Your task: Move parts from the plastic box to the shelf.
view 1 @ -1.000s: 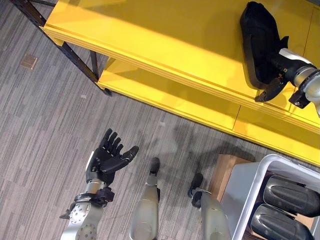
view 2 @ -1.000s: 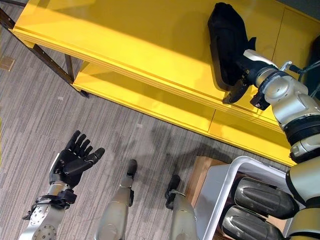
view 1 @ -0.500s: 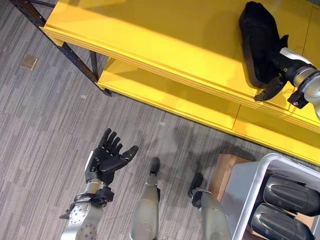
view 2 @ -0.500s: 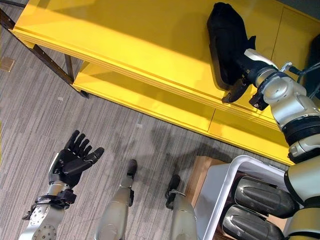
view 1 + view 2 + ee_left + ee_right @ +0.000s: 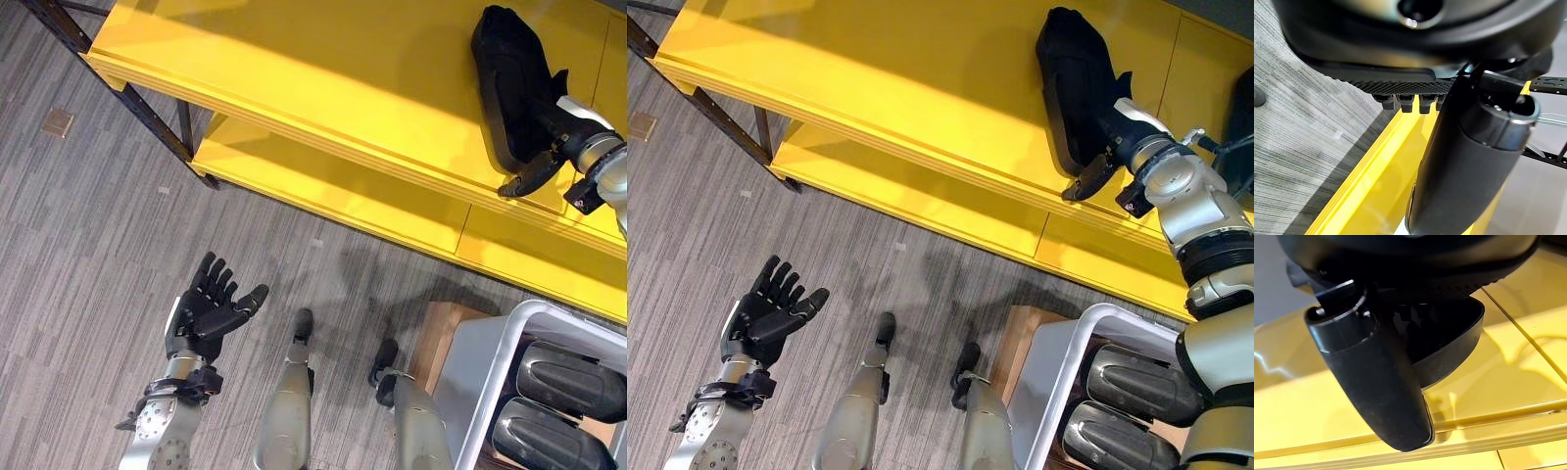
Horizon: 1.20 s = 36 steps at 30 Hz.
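A long black moulded part [image 5: 505, 69] lies on the top board of the yellow shelf [image 5: 294, 69], at its right end. My right hand [image 5: 549, 125] is at the part's near end, fingers spread and reaching into it and the thumb [image 5: 1376, 382] against its rim [image 5: 1449, 347]. The white plastic box [image 5: 490, 372] stands on the floor at lower right, with two more dark rounded parts [image 5: 570, 384] in it. Low at the left, over the carpet, my left hand [image 5: 208, 311] is held palm up, open and holding nothing.
The shelf has a lower yellow board [image 5: 323, 186] and dark metal legs [image 5: 147, 108] at its left end. A brown wooden block [image 5: 441, 338] sits against the box's left side. Grey carpet [image 5: 88, 245] spreads to the left.
The black part and my right hand have shifted very slightly to the right on the shelf top. My left hand has barely moved, still open.
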Tool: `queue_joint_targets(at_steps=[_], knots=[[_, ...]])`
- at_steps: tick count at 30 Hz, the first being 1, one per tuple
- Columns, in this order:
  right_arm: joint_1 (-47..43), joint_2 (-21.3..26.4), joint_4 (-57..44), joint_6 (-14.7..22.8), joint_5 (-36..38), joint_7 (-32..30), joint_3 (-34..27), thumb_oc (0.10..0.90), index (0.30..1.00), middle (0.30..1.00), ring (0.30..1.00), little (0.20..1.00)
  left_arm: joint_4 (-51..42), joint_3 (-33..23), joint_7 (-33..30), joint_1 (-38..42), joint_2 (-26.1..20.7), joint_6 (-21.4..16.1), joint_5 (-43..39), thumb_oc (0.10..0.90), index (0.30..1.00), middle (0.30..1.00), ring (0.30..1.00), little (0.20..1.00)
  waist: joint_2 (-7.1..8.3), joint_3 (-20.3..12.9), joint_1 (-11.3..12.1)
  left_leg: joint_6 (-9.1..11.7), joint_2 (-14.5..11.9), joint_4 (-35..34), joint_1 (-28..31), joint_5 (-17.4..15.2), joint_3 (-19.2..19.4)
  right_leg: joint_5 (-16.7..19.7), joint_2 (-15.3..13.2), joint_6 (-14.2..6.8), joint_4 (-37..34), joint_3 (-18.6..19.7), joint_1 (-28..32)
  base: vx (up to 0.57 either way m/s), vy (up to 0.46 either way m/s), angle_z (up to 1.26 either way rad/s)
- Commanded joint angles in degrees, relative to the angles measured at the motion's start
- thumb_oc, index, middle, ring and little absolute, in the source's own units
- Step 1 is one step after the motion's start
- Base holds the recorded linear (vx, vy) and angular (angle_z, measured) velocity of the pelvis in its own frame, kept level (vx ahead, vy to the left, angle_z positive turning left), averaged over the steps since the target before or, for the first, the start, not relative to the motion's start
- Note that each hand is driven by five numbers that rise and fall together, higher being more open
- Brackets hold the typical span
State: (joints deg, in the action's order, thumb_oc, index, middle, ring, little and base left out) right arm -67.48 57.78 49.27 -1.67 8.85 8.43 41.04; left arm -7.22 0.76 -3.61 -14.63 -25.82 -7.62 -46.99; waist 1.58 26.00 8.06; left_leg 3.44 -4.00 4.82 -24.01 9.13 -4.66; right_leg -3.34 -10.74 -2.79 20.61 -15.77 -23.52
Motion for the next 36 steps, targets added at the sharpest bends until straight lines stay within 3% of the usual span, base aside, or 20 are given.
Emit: queue_joint_targets(at_steps=[1,19,31,36], knots=[[-5.3,-3.7,3.9,1.1,2.1,-10.2,-3.3,0.900,1.000,1.000,1.000,1.000,-8.0,-2.0,0.3,-0.9,-2.9,-5.7,-0.9,0.900,1.000,1.000,1.000,1.000,1.48,-0.8,2.9,-0.3,-1.8,5.2,1.0,-7.8,2.7,2.4,-1.9,-4.1,-8.1,0.8,6.9,0.00,0.000,0.00],[-3.2,-7.8,6.0,1.6,7.7,-12.6,-9.1,0.900,1.000,1.000,1.000,1.000,-7.7,-1.3,-0.1,-0.5,-2.9,-5.8,-1.4,0.900,1.000,1.000,1.000,1.000,1.01,-1.0,2.9,-0.5,-1.6,5.2,1.0,-7.9,2.7,2.4,-1.9,-4.1,-8.0,1.1,6.8,0.00,-0.001,0.00],[-1.1,-12.8,5.8,3.0,15.8,-15.7,-16.0,0.900,1.000,1.000,1.000,1.000,-7.3,-0.4,-0.6,0.0,-2.6,-5.7,-2.0,0.900,1.000,1.000,1.000,1.000,0.56,-0.9,3.0,-0.7,-1.4,5.5,0.8,-8.3,2.6,2.3,-1.9,-4.2,-7.9,1.1,6.8,0.00,0.000,0.00],[-0.6,-14.7,5.7,3.1,15.8,-16.4,-16.7,0.900,1.000,1.000,1.000,1.000,-7.1,0.3,-0.9,0.5,-2.7,-5.7,-1.8,0.900,1.000,1.000,1.000,1.000,0.32,-0.9,3.1,-0.8,-1.3,5.5,0.6,-8.3,2.4,2.3,-1.9,-4.2,-7.9,1.1,6.7,0.00,0.000,0.00]])
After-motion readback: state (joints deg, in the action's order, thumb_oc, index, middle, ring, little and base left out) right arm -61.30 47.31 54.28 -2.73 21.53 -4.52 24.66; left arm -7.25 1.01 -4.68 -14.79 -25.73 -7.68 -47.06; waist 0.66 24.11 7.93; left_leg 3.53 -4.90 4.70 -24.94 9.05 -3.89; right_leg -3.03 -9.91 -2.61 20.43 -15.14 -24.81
